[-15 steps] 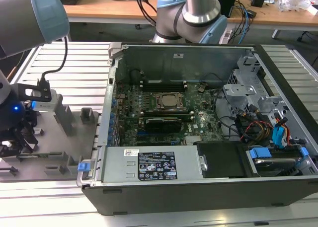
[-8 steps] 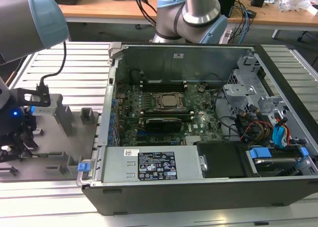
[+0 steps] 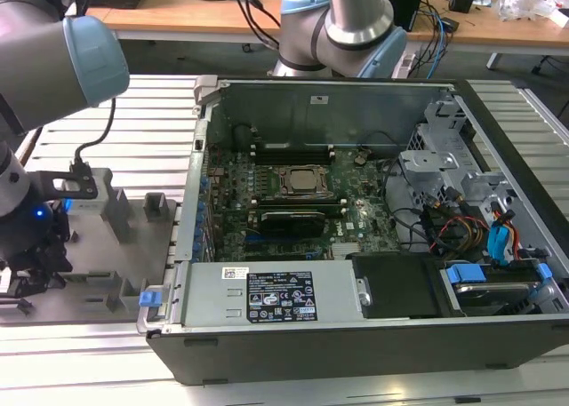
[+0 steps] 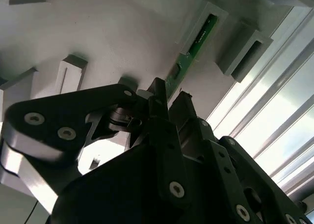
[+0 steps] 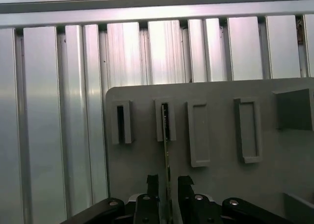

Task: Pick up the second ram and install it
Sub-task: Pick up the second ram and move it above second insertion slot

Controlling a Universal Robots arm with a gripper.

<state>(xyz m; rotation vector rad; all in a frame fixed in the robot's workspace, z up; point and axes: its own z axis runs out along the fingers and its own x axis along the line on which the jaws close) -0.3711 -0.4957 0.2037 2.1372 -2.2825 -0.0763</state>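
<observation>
At 9 o'clock from the open computer case (image 3: 373, 344) in the exterior view, on the grey fixture plate (image 3: 93, 290) atop the slatted bench (image 5: 59, 111): second ram (image 5: 167, 136) edge-on, one end seated in a slotted holder (image 5: 173, 121), other end between the spread claw (image 5: 168, 181) fingers, small gap either side.

Shiny ribbed metal table (image 5: 49, 111), matt plate (image 5: 132, 170)

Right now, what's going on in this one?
The robot arm's pincer is down at the grey fixture plate, which sits beside the open computer case. It straddles the second ram, a green stick standing on edge in a slot holder, with a gap on each side. The ram is not yet gripped or lifted.
</observation>
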